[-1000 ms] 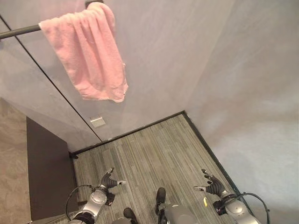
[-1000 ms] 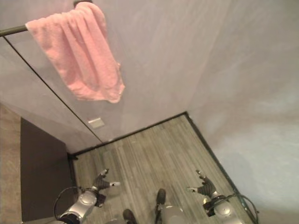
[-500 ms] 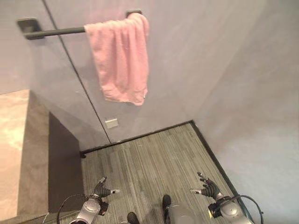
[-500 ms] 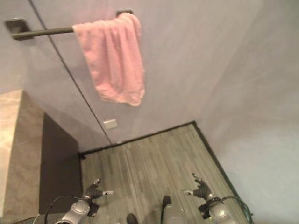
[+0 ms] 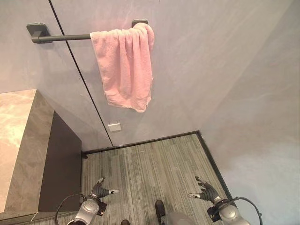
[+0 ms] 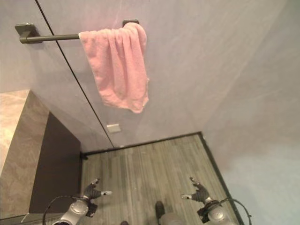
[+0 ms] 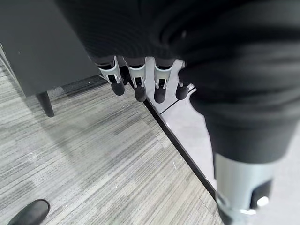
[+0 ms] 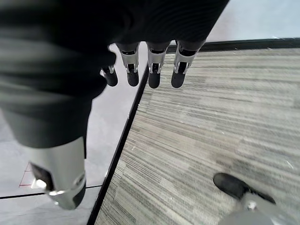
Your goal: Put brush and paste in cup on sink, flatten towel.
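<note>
A pink towel (image 5: 125, 66) hangs bunched over the right end of a dark wall rail (image 5: 61, 37), high on the wall ahead. My left hand (image 5: 100, 190) hangs low at the lower left, fingers relaxed and holding nothing. My right hand (image 5: 206, 192) hangs low at the lower right, also open and empty. In the left wrist view the fingers (image 7: 136, 82) point out over the grey floor. In the right wrist view the fingers (image 8: 152, 70) are likewise straight.
A marble-topped counter (image 5: 21, 140) with a dark side panel (image 5: 61, 173) stands at the left. Grey striped flooring (image 5: 150, 164) runs to a black skirting along the walls. A small white wall plate (image 5: 114, 126) sits below the towel.
The camera has tilted up and swung, so the rail, towel and counter now sit lower and further right in the picture. Both hands stay hanging open.
</note>
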Robot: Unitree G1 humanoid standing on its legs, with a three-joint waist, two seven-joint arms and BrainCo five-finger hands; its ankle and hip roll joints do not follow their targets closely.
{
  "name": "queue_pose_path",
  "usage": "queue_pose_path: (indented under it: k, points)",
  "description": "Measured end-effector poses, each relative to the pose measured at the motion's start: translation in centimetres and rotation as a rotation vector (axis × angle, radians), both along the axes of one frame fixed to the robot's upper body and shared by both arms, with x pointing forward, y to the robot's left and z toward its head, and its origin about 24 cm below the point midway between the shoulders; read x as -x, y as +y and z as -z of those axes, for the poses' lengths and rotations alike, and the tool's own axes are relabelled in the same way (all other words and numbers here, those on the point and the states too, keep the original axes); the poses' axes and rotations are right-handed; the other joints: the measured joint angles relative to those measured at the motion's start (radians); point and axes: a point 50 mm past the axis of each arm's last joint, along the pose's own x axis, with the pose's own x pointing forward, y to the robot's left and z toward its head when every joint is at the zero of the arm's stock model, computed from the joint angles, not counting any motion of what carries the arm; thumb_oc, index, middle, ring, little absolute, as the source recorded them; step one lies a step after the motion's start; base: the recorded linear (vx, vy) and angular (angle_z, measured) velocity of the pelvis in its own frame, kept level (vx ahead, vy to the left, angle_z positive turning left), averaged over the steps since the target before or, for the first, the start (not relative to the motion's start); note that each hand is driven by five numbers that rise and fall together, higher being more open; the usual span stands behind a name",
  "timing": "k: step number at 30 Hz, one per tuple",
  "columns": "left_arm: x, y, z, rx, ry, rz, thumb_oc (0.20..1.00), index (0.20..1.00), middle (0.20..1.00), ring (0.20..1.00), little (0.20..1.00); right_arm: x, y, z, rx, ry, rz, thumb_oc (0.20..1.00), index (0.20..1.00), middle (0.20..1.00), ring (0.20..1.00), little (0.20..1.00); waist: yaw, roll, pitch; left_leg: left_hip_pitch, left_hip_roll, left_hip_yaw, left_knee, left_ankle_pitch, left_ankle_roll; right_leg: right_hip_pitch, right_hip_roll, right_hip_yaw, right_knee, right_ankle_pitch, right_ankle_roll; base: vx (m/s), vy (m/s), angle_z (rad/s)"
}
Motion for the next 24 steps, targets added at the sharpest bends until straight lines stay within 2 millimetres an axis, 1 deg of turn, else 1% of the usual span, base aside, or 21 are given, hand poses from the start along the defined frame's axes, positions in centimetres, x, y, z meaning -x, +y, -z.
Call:
queue_pose_path:
  k: [1,3,5,6,7,8,9,10,11,12,13,14,15,16,17,18,20,21,22,23,24]
  points:
    - [0.0,-0.1,0.0,0.007,-0.001,-0.005,1.000,1.000,1.000,1.000,1.000,0.1,-0.1,-0.1,0.003,-0.001,-0.001,1.000,1.000,1.000,1.000,1.000,-0.001,0.005,-0.003,-0.012,0.008,-0.014,0.008,0.000,-0.010,-0.003,0.007,-0.013,0.003,-0.003,-0.005,0.08,-0.177,0.26]
    - [-0.1,-0.3,0.0,0.026,-0.007,-0.022,1.000,1.000,1.000,1.000,1.000,0.3,-0.3,0.0,0.009,0.005,0.000,1.000,1.000,1.000,1.000,1.000,-0.004,0.009,-0.004,-0.033,0.022,-0.031,0.028,-0.005,-0.023,-0.019,0.017,-0.028,0.027,-0.019,-0.026,0.06,-0.154,0.30]
    - [-0.3,-0.5,0.0,0.036,-0.013,-0.023,1.000,1.000,1.000,1.000,1.000,0.6,-0.6,0.1,0.015,0.017,0.001,1.000,1.000,1.000,1.000,1.000,-0.009,0.016,0.002,-0.072,0.030,-0.062,0.086,-0.015,-0.042,-0.038,0.023,-0.048,0.064,-0.045,-0.044,0.05,-0.127,0.28]
    - [-0.3,-0.4,0.0,0.034,-0.013,-0.026,1.000,1.000,1.000,1.000,1.000,0.5,-0.6,0.0,0.015,0.013,0.000,1.000,1.000,1.000,1.000,1.000,-0.005,0.010,0.012,-0.104,0.030,-0.076,0.155,-0.013,-0.061,-0.050,0.022,-0.049,0.078,-0.062,-0.060,0.03,-0.090,0.13]
    - [-0.6,-0.3,-0.2,0.030,-0.018,-0.028,1.000,1.000,1.000,1.000,1.000,0.5,-0.6,0.0,0.014,0.012,-0.002,1.000,1.000,1.000,1.000,1.000,-0.001,-0.008,0.025,-0.153,0.021,-0.082,0.249,0.001,-0.084,-0.052,0.009,-0.047,0.092,-0.067,-0.066,0.06,-0.087,0.09]
    - [-0.9,-0.4,-0.2,0.029,-0.021,-0.025,1.000,1.000,1.000,1.000,1.000,0.4,-0.7,0.0,0.016,0.011,-0.002,1.000,1.000,1.000,1.000,1.000,0.000,-0.024,0.035,-0.203,0.011,-0.098,0.341,0.020,-0.110,-0.048,-0.016,-0.048,0.091,-0.063,-0.063,0.12,-0.052,0.06]
    - [-0.9,-0.6,-0.2,0.034,-0.021,-0.023,1.000,1.000,1.000,1.000,1.000,0.4,-0.9,-0.1,0.022,0.012,-0.003,1.000,1.000,1.000,1.000,1.000,0.002,-0.025,0.038,-0.227,0.008,-0.111,0.395,0.021,-0.114,-0.043,-0.022,-0.047,0.088,-0.060,-0.065,0.18,-0.036,0.20]
    - [-0.9,-1.0,-0.1,0.041,-0.019,-0.016,1.000,1.000,1.000,1.000,1.000,0.5,-1.2,0.0,0.032,0.012,0.012,1.000,1.000,1.000,1.000,1.000,0.003,-0.015,0.051,-0.275,0.014,-0.122,0.443,0.021,-0.116,-0.023,-0.026,-0.051,0.070,-0.073,-0.089,0.15,0.003,0.31]
    - [-1.2,-1.2,-0.2,0.044,-0.028,-0.010,1.000,1.000,1.000,1.000,1.000,0.7,-1.6,0.1,0.037,0.017,0.045,1.000,1.000,1.000,1.000,1.000,-0.002,-0.015,0.057,-0.291,0.013,-0.098,0.415,0.019,-0.111,-0.014,-0.028,-0.054,0.051,-0.073,-0.090,0.23,0.061,0.32]
    - [-1.5,-1.2,-0.4,0.044,-0.039,-0.013,1.000,1.000,1.000,1.000,1.000,1.2,-1.9,0.3,0.046,0.035,0.048,1.000,1.000,1.000,1.000,1.000,0.004,-0.007,0.059,-0.292,0.000,-0.054,0.269,0.019,-0.099,-0.016,-0.031,-0.056,0.029,-0.067,-0.094,0.26,0.076,0.10]
    - [-1.2,-1.0,-0.3,0.036,-0.031,-0.020,1.000,1.000,1.000,1.000,1.000,1.2,-1.8,0.3,0.045,0.035,0.047,1.000,1.000,1.000,1.000,1.000,0.012,0.000,0.063,-0.300,0.004,-0.048,0.214,0.024,-0.095,-0.012,-0.031,-0.053,0.028,-0.056,-0.097,0.39,0.122,0.04]
    - [-0.9,-0.8,-0.1,0.029,-0.023,-0.027,1.000,1.000,1.000,1.000,1.000,1.2,-1.6,0.5,0.047,0.039,0.048,1.000,1.000,1.000,1.000,1.000,0.011,0.007,0.061,-0.307,-0.002,-0.056,0.152,0.037,-0.101,0.001,-0.024,-0.049,0.012,-0.056,-0.094,0.36,0.123,-0.03]
    - [-0.8,-0.8,0.0,0.028,-0.019,-0.033,1.000,1.000,1.000,1.000,1.000,1.0,-1.5,0.7,0.055,0.045,0.044,1.000,1.000,1.000,1.000,1.000,0.016,0.004,0.067,-0.312,-0.008,-0.065,-0.006,0.071,-0.107,0.022,-0.019,-0.043,-0.029,-0.055,-0.090,0.38,0.134,-0.16]
    - [-0.4,-0.6,0.1,0.032,-0.012,-0.049,1.000,1.000,1.000,1.000,1.000,0.9,-1.5,0.8,0.066,0.052,0.035,1.000,1.000,1.000,1.000,1.000,0.025,0.010,0.067,-0.321,0.001,-0.072,-0.036,0.079,-0.102,0.023,-0.010,-0.023,-0.036,-0.052,-0.089,0.37,0.164,-0.53]
    - [0.1,-0.5,0.3,0.039,0.001,-0.066,1.000,1.000,1.000,1.000,1.000,0.6,-1.4,0.6,0.072,0.042,0.027,1.000,1.000,1.000,1.000,1.000,0.041,0.013,0.068,-0.326,0.018,-0.072,-0.035,0.092,-0.093,0.028,0.001,-0.006,-0.036,-0.050,-0.091,0.36,0.198,-0.65]
    - [0.8,-0.4,0.6,0.041,0.016,-0.074,1.000,1.000,1.000,1.000,1.000,0.5,-1.4,0.6,0.079,0.039,0.021,1.000,1.000,1.000,1.000,1.000,0.042,0.015,0.069,-0.313,0.025,-0.076,-0.026,0.107,-0.093,0.056,0.012,0.024,-0.046,-0.043,-0.079,0.36,0.239,-0.75]
    - [2.2,-0.3,1.2,0.041,0.052,-0.086,1.000,1.000,1.000,1.000,1.000,0.1,-1.4,0.5,0.083,0.030,0.013,1.000,1.000,1.000,1.000,1.000,0.058,0.018,0.065,-0.262,0.018,-0.074,-0.007,0.107,-0.087,0.088,0.016,0.078,-0.053,-0.061,-0.074,0.32,0.231,-0.90]
    - [2.4,-0.4,1.3,0.042,0.056,-0.088,1.000,1.000,1.000,1.000,1.000,0.1,-1.5,0.4,0.087,0.027,0.011,1.000,1.000,1.000,1.000,1.000,0.059,0.026,0.058,-0.257,0.006,-0.071,0.019,0.102,-0.079,0.090,0.013,0.087,-0.047,-0.071,-0.070,0.28,0.230,-0.97]
    - [2.1,-0.4,1.1,0.045,0.045,-0.091,1.000,1.000,1.000,1.000,1.000,0.3,-1.6,0.3,0.086,0.027,0.018,1.000,1.000,1.000,1.000,1.000,0.058,0.041,0.050,-0.241,-0.014,-0.067,0.034,0.115,-0.021,0.079,0.007,0.112,-0.014,-0.102,-0.055,0.24,0.227,-0.73]
    - [1.8,-0.3,0.9,0.047,0.030,-0.096,1.000,1.000,1.000,1.000,1.000,0.4,-1.5,0.4,0.080,0.029,0.016,1.000,1.000,1.000,1.000,1.000,0.056,0.037,0.050,-0.230,-0.029,-0.044,0.033,0.115,0.008,0.063,-0.009,0.124,0.031,-0.129,-0.033,0.19,0.217,-0.55]
    - [1.5,-0.3,0.7,0.050,0.015,-0.095,1.000,1.000,1.000,1.000,1.000,0.7,-1.2,0.4,0.070,0.028,0.010,1.000,1.000,1.000,1.000,1.000,0.051,0.032,0.049,-0.219,-0.049,-0.031,0.034,0.117,0.041,0.046,-0.026,0.121,0.078,-0.145,-0.007,0.17,0.227,-0.23]
